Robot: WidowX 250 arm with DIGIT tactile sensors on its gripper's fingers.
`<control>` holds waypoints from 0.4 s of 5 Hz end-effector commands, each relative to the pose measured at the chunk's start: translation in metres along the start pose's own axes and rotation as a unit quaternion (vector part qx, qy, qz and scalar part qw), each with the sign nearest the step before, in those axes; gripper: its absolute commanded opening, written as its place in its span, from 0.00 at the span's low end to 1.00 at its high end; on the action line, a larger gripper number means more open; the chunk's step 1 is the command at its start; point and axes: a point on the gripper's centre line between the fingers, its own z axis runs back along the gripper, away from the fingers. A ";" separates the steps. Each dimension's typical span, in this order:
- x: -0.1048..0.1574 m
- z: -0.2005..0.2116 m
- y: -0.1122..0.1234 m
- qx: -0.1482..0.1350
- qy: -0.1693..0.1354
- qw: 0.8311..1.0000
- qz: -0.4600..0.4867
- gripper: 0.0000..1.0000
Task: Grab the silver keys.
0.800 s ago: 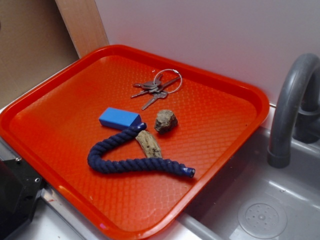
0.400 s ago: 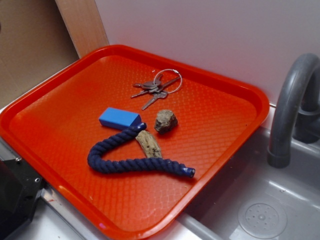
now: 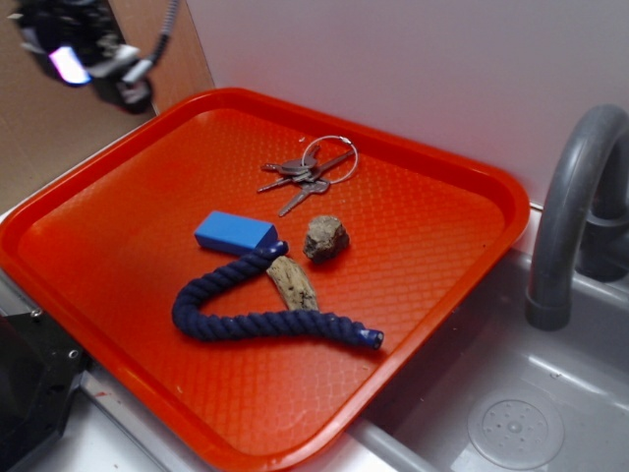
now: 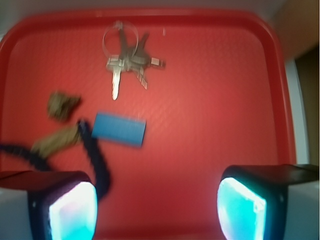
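- The claw (image 3: 93,59) has just come into the exterior view at upper left, above the red tray's (image 3: 59,211) far-left corner, jaws wide apart and empty
- The approach is only beginning
- The silver keys (image 3: 310,169) lie untouched near the tray's back edge, beyond the blue block (image 3: 236,234)

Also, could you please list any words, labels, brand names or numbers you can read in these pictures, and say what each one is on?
None: no readable text shows in either view.
The silver keys may carry stamped marks, but they are too small and blurred to read.
The blue block, the blue rope and the red tray show plain surfaces.
The gripper pads glow, with no lettering.
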 end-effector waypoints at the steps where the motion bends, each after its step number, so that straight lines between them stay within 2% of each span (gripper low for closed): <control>1: 0.108 -0.048 0.002 -0.093 -0.018 0.991 -0.090 1.00; 2: 0.140 -0.070 -0.009 -0.120 -0.014 0.985 -0.120 1.00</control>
